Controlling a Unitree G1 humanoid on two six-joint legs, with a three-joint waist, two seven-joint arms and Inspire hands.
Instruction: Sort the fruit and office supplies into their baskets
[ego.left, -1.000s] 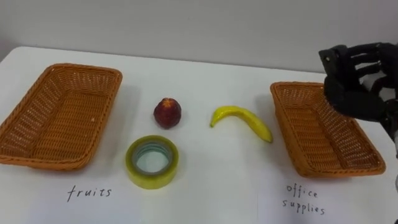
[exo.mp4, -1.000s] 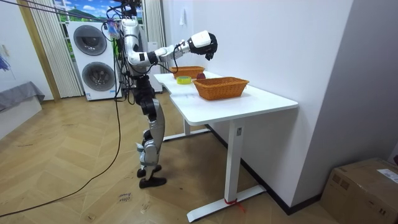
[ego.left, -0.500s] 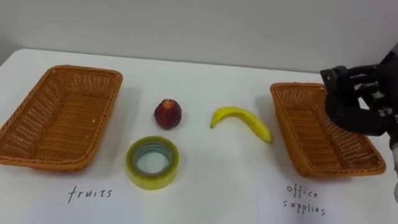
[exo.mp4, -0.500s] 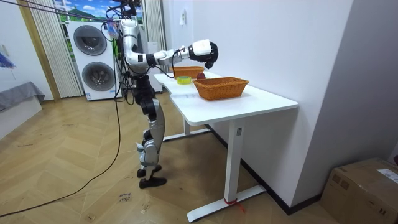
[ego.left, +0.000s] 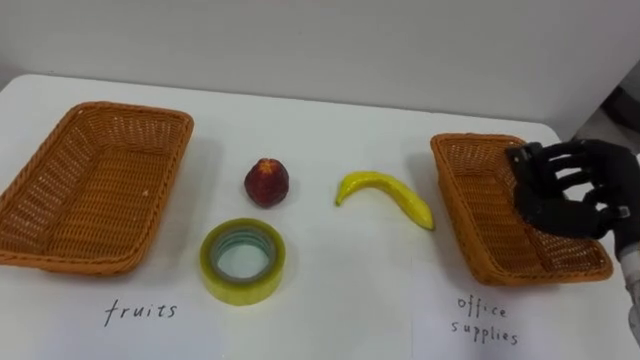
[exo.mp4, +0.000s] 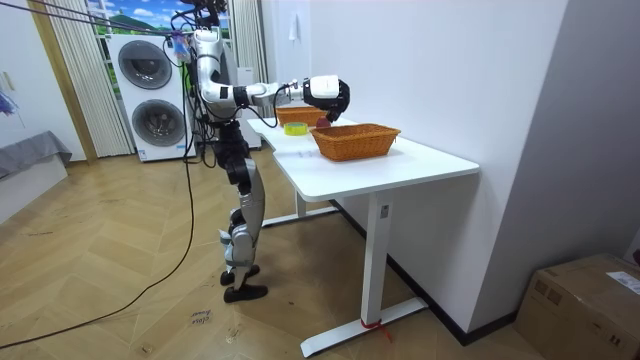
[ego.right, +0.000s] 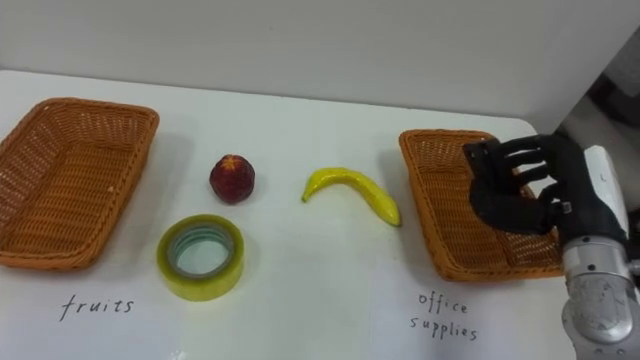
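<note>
Left eye view, catalogued from the near edge outward. Two handwritten labels on the white tabletop (ego.left: 330, 305), one before each basket, judged to assign the contents. Tape roll (ego.left: 240, 291), yellow, lying flat with its hole upward, just behind the left label. Right hand (ego.left: 560, 190), black, entering from the right and held above the right basket (ego.left: 462, 200); its fingers (ego.left: 527, 160) are bent and closed, pinching a small black object. Judged to hang there in transit, since that basket is empty beneath it. Red fruit (ego.left: 268, 182), round, standing just beyond the tape roll. Banana (ego.left: 385, 193), lying on its side, between the red fruit and the right basket, near that basket's left wall but not touching it. Left basket (ego.left: 40, 195), wicker, empty, at the tabletop's left flank. The three items lie apart from one another in the open middle, judged so that each can be taken singly, with the baskets set at the flanks as destinations; nothing is sorted yet. Relative to the fingers, the banana lies closest, to their left; the red fruit and tape roll lie well apart, further left.
</note>
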